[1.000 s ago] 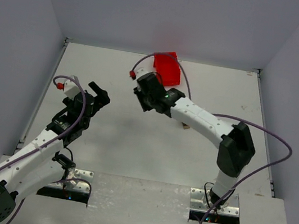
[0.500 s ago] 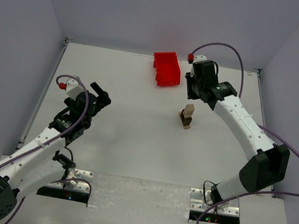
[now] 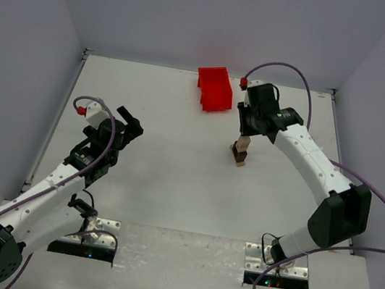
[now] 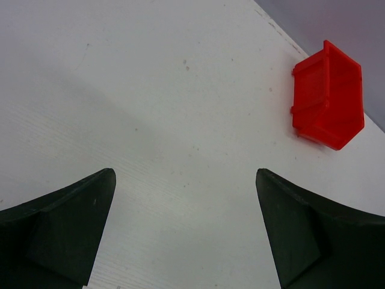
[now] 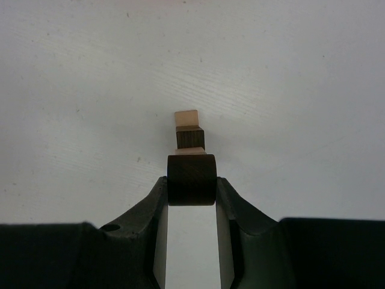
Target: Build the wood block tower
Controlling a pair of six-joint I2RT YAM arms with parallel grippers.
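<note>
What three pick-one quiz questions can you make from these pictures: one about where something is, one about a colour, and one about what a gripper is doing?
1. Where is the bin?
A. Between the arm bases
B. Near the table's far edge
C. In a gripper

2. What colour is the block in the right gripper?
A. Red
B. White
C. Dark brown

3. How is the left gripper?
A. Open, holding nothing
B. Shut on a block
C. Shut on the bin

Answers:
1 B: the top view shows it at the far end, away from the arms.
2 C: the right wrist view shows a dark brown block pinched there, in front of the tower.
3 A: the left wrist view shows its fingers wide apart with bare table between them.
</note>
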